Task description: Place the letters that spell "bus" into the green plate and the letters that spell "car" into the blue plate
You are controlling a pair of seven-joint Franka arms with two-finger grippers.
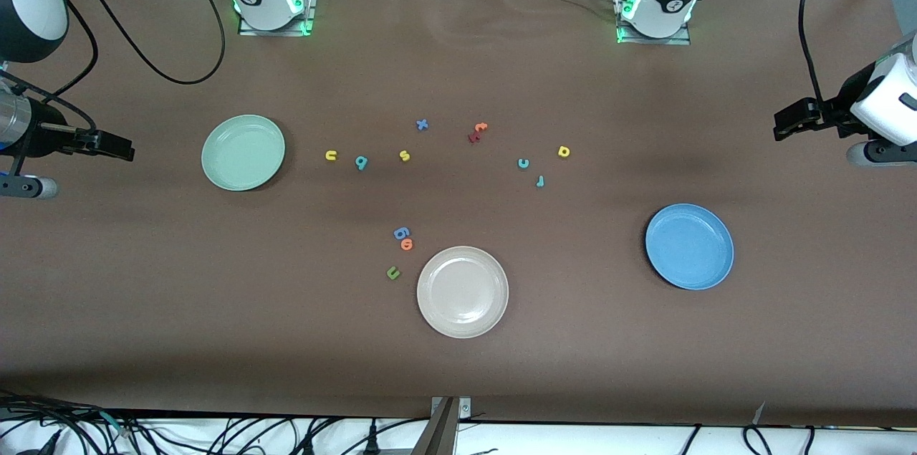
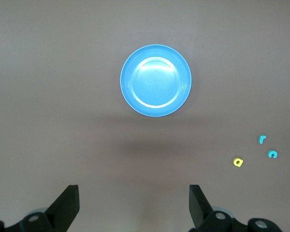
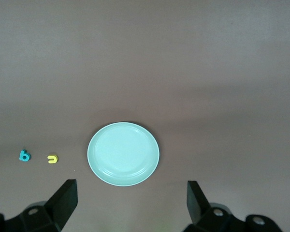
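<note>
Going left to right across the front view: the right gripper (image 1: 118, 147) is hanging at the left edge of the frame, fingers spread wide and holding nothing; its arm is waiting. The green plate (image 1: 243, 152) is sitting empty, left of centre. The yellow "u" (image 1: 331, 155), teal "b" (image 1: 362, 163) and yellow "s" (image 1: 405, 155) are lying in a loose row just beside it, none plated yet. The blue "x" (image 1: 422, 125) and the red and orange letters (image 1: 477, 132) are lying higher in the frame. The blue "b"-like letter (image 1: 401, 233), an orange "o" (image 1: 407, 245) and the dark green "u" (image 1: 392, 272) are clustering low centre, beside the beige plate (image 1: 463, 291). The teal "c" (image 1: 524, 163), teal "r" (image 1: 540, 182) and yellow "a" (image 1: 564, 151) are lying right of centre, well apart from the blue plate (image 1: 689, 246), lower right, also empty. The left gripper (image 1: 788, 122) is hanging at the right edge, wide open and empty; this arm is also waiting. Risks, as judged: the decoy "u" and "b" are inviting a wrong pick; such tiny flat letters are likely to slip from the fingers; the "c" and "r" lying close together may get nudged. Nothing is blocking either plate.
</note>
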